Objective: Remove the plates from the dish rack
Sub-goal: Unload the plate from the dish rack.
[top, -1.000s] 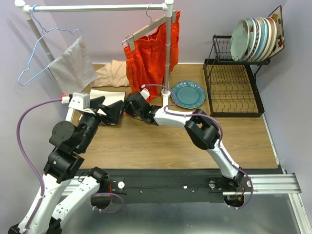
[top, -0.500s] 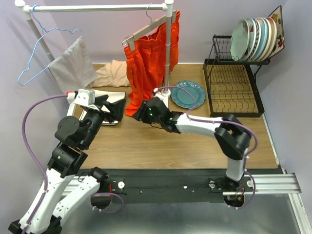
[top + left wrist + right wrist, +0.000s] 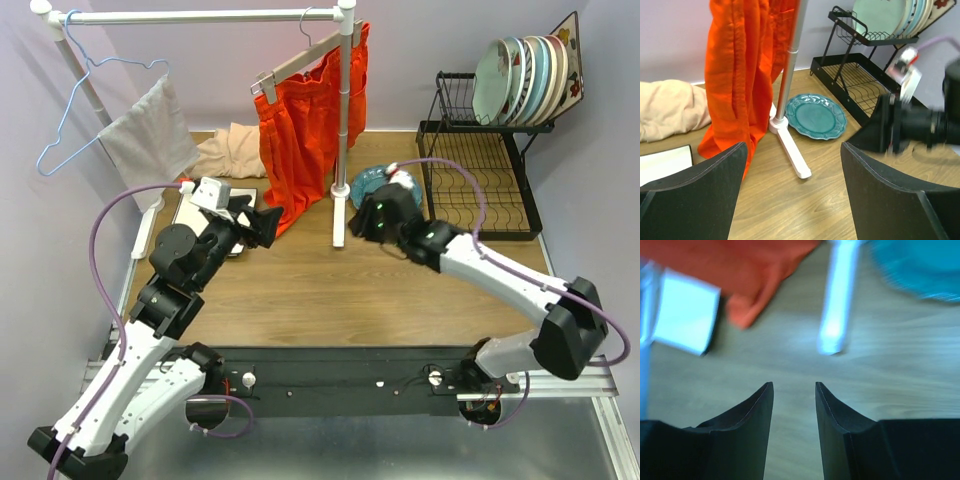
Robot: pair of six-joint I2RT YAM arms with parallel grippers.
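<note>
**Inspector:** Gripper status?

**Operator:** My right gripper (image 3: 792, 386) stands part-open and empty, left of the black wire dish rack (image 3: 480, 190). Upright round ceramic plates (image 3: 522, 78) fill its upper shelf. I should open wider and approach rim-on.

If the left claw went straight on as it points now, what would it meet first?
Most likely the upright post of the clothes rail, standing straight ahead of the left claw, with the orange garment beside it. The teal plate sits farther on. Depth is hard to judge.
</note>
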